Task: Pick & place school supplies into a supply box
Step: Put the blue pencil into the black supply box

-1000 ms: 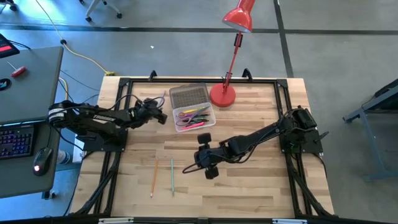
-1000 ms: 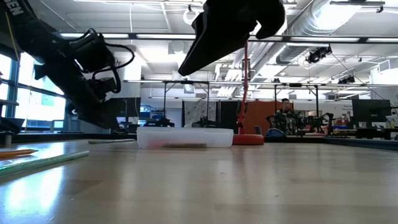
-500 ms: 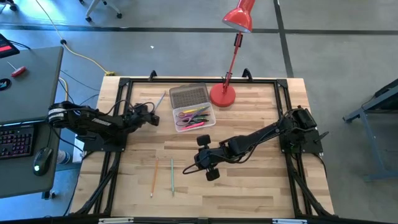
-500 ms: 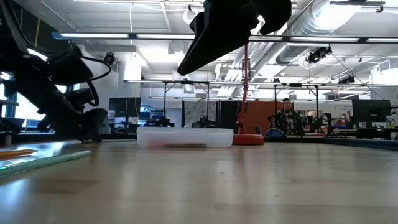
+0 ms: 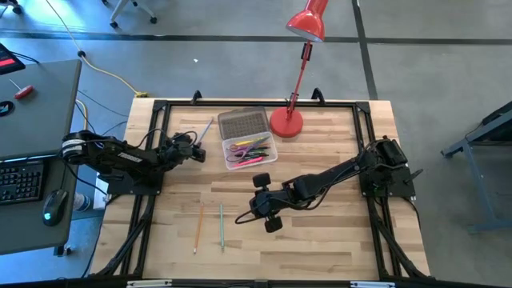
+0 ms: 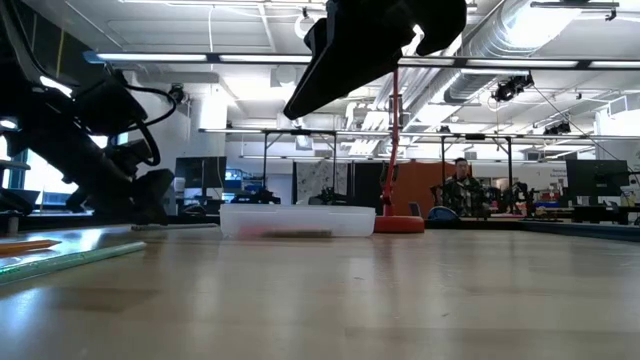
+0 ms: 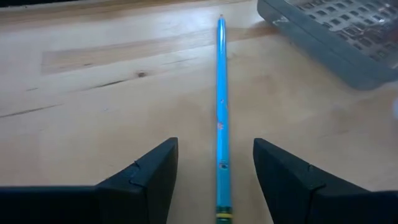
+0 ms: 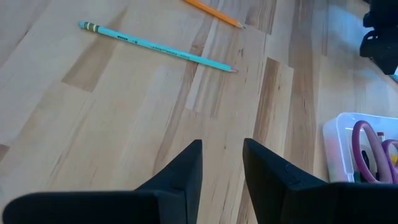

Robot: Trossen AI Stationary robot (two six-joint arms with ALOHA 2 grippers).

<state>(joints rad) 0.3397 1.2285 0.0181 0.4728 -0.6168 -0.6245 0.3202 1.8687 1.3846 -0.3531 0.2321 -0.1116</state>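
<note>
Lamp (image 5: 286,120) beside supply box (image 5: 250,147), touching.

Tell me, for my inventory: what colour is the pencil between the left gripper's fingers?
Blue, clearest in the left wrist view: the thin blue pencil lies on the wood.

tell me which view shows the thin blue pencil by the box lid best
The left wrist view: the thin blue pencil lies full length between the open left gripper fingers. The high view shows only a faint sliver; the low view shows only a thin strip.
</note>
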